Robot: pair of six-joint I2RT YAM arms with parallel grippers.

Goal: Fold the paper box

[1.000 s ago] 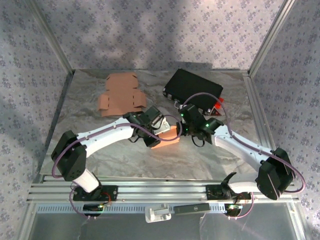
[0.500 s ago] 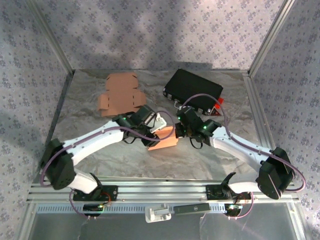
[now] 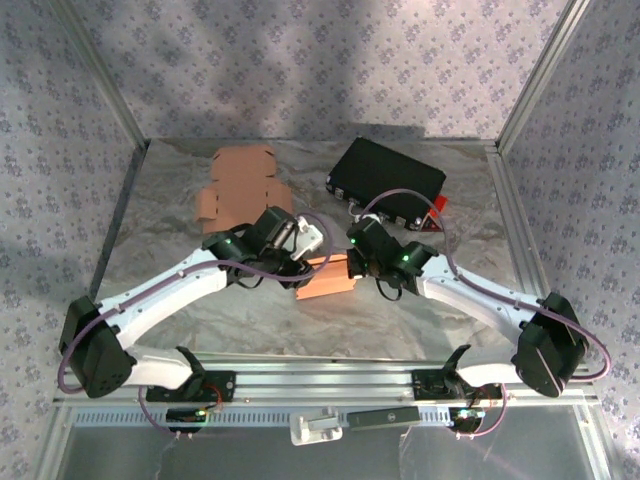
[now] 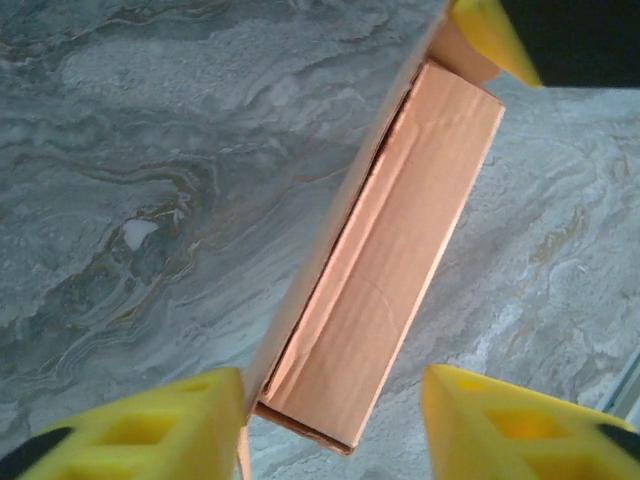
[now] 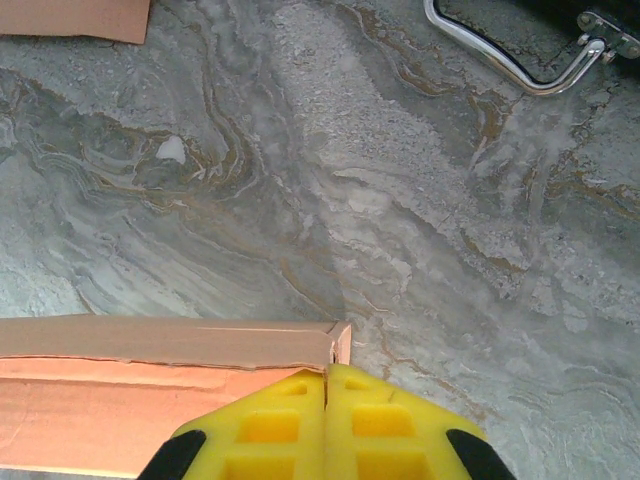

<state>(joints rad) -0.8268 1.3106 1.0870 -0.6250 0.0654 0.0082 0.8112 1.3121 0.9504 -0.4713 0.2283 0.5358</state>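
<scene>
Left claw point(image 4: 335, 400) has swung over the box point(image 4: 390, 270), spread astride it. Right claw point(image 5: 327, 380) pressed together, seemingly pinching its corner; wall fold likely next.

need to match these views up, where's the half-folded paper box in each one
Top external: paper box lies mid-table, nearer the arm bases than the flat cardboard sheet.
Left wrist: paper box runs diagonally from upper right to bottom centre.
Right wrist: paper box sits bottom left, its corner at the right gripper.
Shared landmark: the marbled grey tabletop under it.
</scene>
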